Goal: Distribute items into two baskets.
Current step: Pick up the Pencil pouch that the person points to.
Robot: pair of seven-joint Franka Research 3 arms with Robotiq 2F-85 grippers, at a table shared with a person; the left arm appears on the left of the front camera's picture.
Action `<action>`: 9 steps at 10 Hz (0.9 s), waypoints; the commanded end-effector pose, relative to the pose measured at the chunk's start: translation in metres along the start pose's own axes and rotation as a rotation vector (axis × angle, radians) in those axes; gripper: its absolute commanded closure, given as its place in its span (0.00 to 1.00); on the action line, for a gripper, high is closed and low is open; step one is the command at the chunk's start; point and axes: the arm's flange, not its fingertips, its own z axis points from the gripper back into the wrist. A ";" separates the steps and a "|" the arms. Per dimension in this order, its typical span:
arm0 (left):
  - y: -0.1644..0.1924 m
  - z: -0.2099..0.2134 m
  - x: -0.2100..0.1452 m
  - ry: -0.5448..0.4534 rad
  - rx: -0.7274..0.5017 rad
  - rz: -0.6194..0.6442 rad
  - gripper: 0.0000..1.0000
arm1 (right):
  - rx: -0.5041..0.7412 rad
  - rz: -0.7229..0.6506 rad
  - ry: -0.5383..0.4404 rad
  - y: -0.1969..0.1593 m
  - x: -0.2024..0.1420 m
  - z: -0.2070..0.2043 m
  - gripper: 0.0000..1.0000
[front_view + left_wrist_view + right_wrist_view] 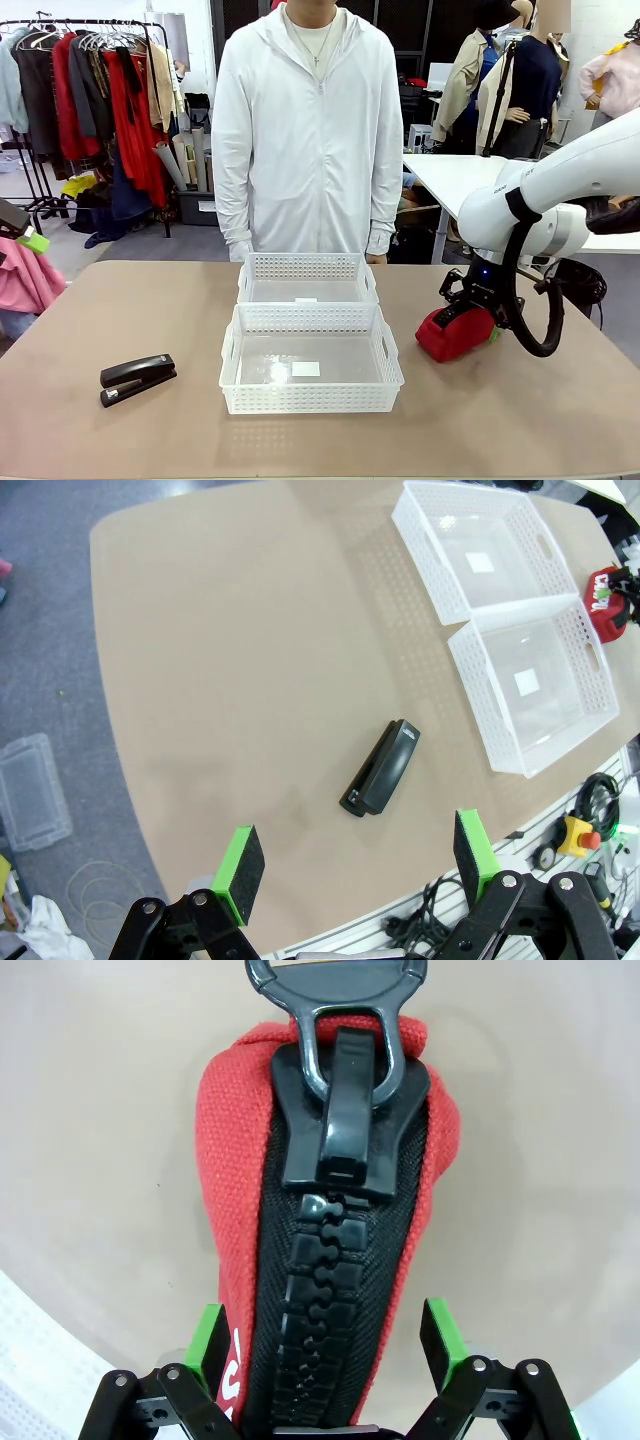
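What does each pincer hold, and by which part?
Nothing is held. The right pincer stands open around the red pouch; the left pincer hangs open, clear of the stapler.

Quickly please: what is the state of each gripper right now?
Left gripper: open, empty, well clear of the stapler.
Right gripper: open, pads on either side of the red pouch, not yet closed.

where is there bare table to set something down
Widest bare stretch: the table's left side, from the black stapler to the far edge, left of the far basket. Also the near right corner, bordered by the near basket and the red pouch. Crowded: the centre, and the pouch under the right end effector.
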 end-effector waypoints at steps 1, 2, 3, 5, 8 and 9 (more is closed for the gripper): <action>0.000 0.000 -0.001 -0.004 -0.009 0.001 0.02 | -0.010 -0.013 -0.017 0.002 -0.002 0.000 0.00; 0.000 0.000 -0.001 -0.004 -0.009 0.001 0.02 | 0.000 0.000 0.000 0.000 0.000 0.000 0.20; 0.000 0.000 -0.001 -0.004 -0.009 0.001 0.02 | 0.003 0.005 0.028 0.001 -0.001 0.000 0.40; 0.000 0.000 -0.001 -0.004 -0.009 0.001 0.02 | -0.025 0.020 0.002 0.003 -0.005 0.006 0.80; 0.000 0.000 -0.001 -0.004 -0.009 0.001 0.02 | -0.094 0.052 -0.012 0.009 -0.004 0.010 1.00; 0.000 0.000 -0.001 -0.004 -0.009 0.001 0.02 | -0.109 0.066 -0.021 0.012 -0.004 0.010 1.00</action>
